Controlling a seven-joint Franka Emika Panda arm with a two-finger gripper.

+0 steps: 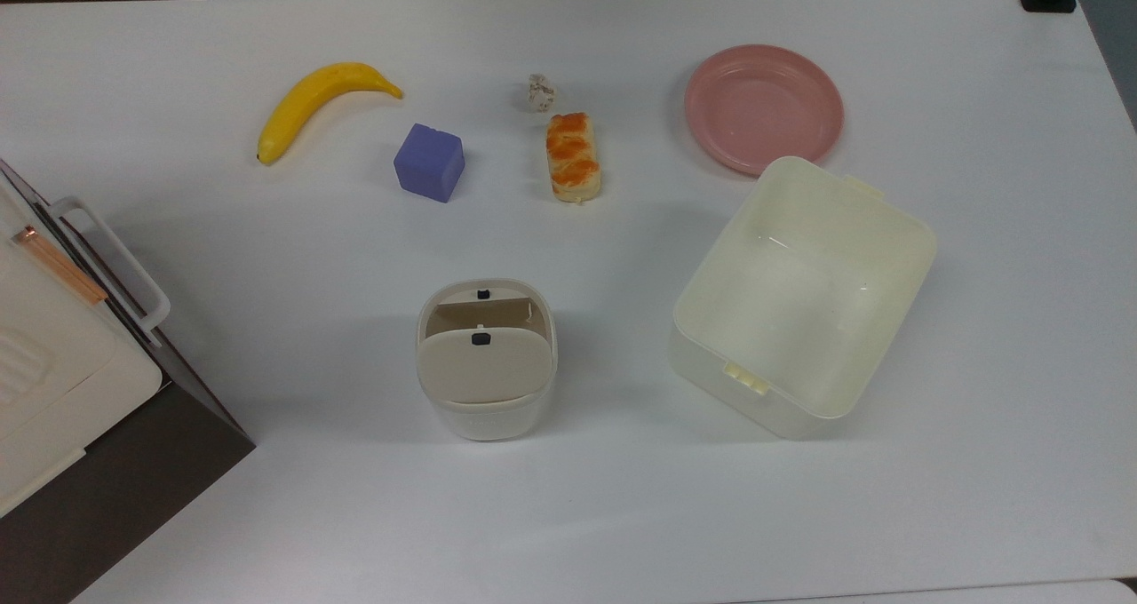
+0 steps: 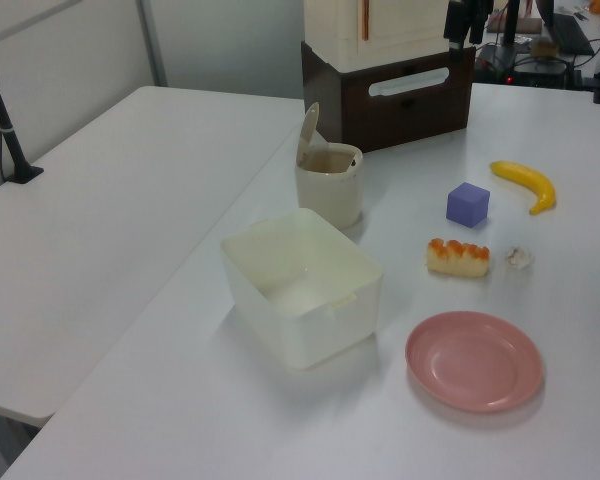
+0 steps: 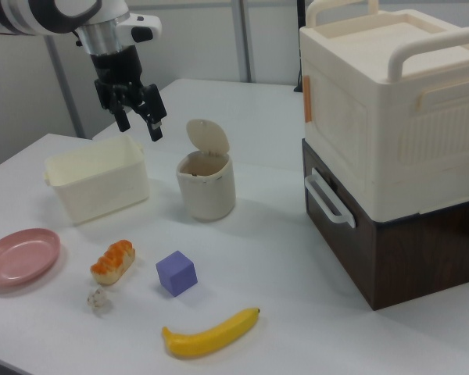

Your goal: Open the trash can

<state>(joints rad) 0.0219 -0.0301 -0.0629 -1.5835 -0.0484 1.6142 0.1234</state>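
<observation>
I have the hand (image 3: 137,119) hanging high over the tabletop (image 1: 622,515), fingers widely parted and empty, well clear of the bin (image 3: 207,186), which I judge is fitting since the lid (image 3: 207,138) already stands tipped up on its hinge and the task looks done. The bin sits mid-tabletop, between the stacked boxes (image 3: 391,148) and the tub (image 3: 98,186), apart from both. It is a cream, rounded-square pot with a beige lid, a dark button (image 1: 481,338) showing on it in the top view and the mouth open.
</observation>
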